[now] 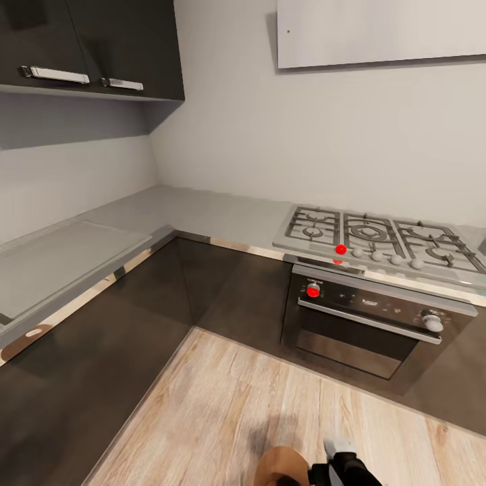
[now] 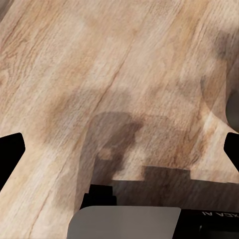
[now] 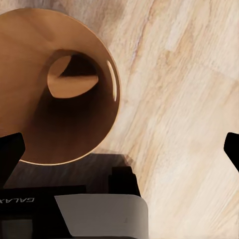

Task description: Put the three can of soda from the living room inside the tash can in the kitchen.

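The tash can [image 3: 55,124] stands on the pale wood floor of the kitchen, its brown inside facing me in the right wrist view. No can of soda shows inside it. Its rim [image 1: 282,466] also pokes in at the bottom edge of the head view, with my right gripper [image 1: 341,459] just beside it. My right gripper [image 3: 119,149] is open beside the bin's mouth, with nothing between its fingers. My left gripper [image 2: 119,149] hangs open over bare floor. The three can of soda are out of view.
Dark base cabinets wrap the corner under a grey counter [image 1: 202,209]. A gas hob [image 1: 378,239] sits over a black oven [image 1: 364,324] at the right. Dark wall cabinets [image 1: 88,47] hang at the upper left. Pale wood floor [image 1: 223,418] lies ahead.
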### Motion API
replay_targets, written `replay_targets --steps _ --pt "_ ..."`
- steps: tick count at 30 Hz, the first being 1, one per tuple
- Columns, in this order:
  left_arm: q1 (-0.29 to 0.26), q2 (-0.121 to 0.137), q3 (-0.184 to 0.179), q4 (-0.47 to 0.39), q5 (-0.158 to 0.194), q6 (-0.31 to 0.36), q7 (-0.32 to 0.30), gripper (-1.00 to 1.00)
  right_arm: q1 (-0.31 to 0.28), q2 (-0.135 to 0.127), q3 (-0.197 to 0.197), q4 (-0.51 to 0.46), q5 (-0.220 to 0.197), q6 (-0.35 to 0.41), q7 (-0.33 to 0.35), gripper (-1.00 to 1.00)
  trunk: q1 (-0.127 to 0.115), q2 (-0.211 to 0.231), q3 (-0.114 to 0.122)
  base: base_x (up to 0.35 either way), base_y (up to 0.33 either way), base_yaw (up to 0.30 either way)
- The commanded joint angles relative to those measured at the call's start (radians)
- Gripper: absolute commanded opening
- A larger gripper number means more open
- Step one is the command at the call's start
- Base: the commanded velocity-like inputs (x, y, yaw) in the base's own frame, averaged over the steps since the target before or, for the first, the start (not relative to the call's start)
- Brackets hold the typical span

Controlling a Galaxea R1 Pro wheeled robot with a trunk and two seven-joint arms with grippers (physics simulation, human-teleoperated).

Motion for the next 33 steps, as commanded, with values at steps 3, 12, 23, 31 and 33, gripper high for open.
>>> replay_targets --steps 3,12,23,31,33 --pt "0.000 0.000 0.000 0.000 0.001 0.000 0.000 1.00 -0.001 0.000 0.000 0.030 0.004 -0.028 -0.002 1.00 0.000 0.000 0.000 0.000 0.000 0.000" --pt "0.000 0.000 0.000 -0.012 0.003 0.002 -0.002 1.00 -0.001 0.002 0.004 0.047 0.010 -0.045 -0.003 1.00 0.000 0.000 0.000 0.000 0.000 0.000" --pt "0.001 -0.001 0.002 -0.049 0.004 0.013 -0.002 1.00 -0.004 0.003 0.006 0.049 0.012 -0.047 -0.004 1.00 0.000 0.000 0.000 0.000 0.000 0.000" --pt "0.003 -0.001 0.002 -0.084 0.004 0.015 -0.002 1.00 -0.005 0.005 0.006 0.049 0.012 -0.048 -0.004 1.00 0.000 0.000 0.000 0.000 0.000 0.000" --pt "0.003 -0.001 0.002 -0.094 0.004 0.017 -0.003 1.00 -0.005 0.005 0.006 0.049 0.012 -0.048 -0.004 1.00 0.000 0.000 0.000 0.000 0.000 0.000"
